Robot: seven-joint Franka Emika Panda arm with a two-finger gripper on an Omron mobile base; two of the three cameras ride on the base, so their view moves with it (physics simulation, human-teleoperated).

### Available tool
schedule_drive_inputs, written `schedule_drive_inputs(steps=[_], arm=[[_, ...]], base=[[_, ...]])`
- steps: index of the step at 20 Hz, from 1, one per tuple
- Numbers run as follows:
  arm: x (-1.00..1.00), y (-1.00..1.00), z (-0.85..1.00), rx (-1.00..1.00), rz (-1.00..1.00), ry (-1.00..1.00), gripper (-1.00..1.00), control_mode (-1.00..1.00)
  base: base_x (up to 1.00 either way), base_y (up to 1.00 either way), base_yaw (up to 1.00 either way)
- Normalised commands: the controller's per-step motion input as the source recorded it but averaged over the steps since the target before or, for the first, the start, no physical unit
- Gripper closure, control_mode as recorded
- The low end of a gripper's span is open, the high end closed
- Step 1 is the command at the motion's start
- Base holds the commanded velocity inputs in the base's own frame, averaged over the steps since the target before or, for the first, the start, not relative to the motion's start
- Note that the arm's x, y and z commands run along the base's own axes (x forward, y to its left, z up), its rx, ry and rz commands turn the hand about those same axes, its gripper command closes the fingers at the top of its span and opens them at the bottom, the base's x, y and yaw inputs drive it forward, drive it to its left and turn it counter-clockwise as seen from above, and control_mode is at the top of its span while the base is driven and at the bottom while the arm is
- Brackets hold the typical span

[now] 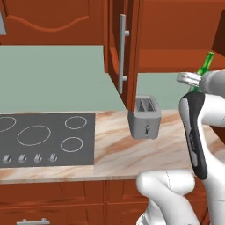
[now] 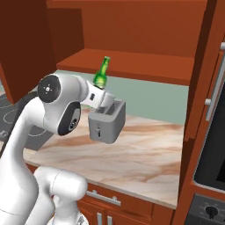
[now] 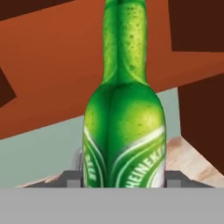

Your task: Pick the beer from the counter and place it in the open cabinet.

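Observation:
My gripper [image 2: 97, 91] is shut on the beer [image 2: 102, 74], a small green bottle with a pale label. I hold it slightly tilted in the air in front and to the right of the toaster, in front of the open cabinet [image 2: 140, 59], with its neck about level with the shelf's front edge. The left base view shows the green neck of the beer [image 1: 205, 64] rising past my wrist, right of the cabinet door's silver bar handle [image 1: 122, 52]. In the hand view the beer [image 3: 124, 118] stands between my fingertips [image 3: 72, 178]. The counter with the sink is out of view.
A grey toaster [image 2: 107, 121] stands on a marble-look top [image 2: 145, 149] lower than the bottle, behind it and to its left. A black cooktop [image 1: 44, 137] lies to the left. The open cabinet door [image 1: 132, 52] juts out over the toaster. A dark oven front [image 2: 214, 145] stands at the right.

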Motion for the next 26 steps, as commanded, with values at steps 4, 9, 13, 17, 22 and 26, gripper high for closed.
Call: schedule_drive_inputs(steps=[4, 9, 13, 17, 22, 26], arm=[[0.11, 0.00, 0.71, 0.00, 0.09, 0.00, 1.00, -1.00], [0.22, 0.00, 0.72, 0.00, 0.08, 0.00, 1.00, -1.00], [0.22, 0.00, 0.52, 0.00, 0.07, 0.00, 1.00, -1.00], [0.54, 0.00, 0.01, -0.02, 0.01, 0.00, 1.00, -1.00], [0.70, 0.00, 0.00, -0.03, 0.00, 0.00, 1.00, -1.00], [0.32, 0.00, -0.08, -0.02, 0.00, -0.05, 1.00, -1.00]], base=[[0.00, 0.00, 0.00], [0.00, 0.00, 0.00], [0.00, 0.00, 0.00], [0.00, 0.00, 0.00], [0.00, 0.00, 0.00], [0.00, 0.00, 0.00]])
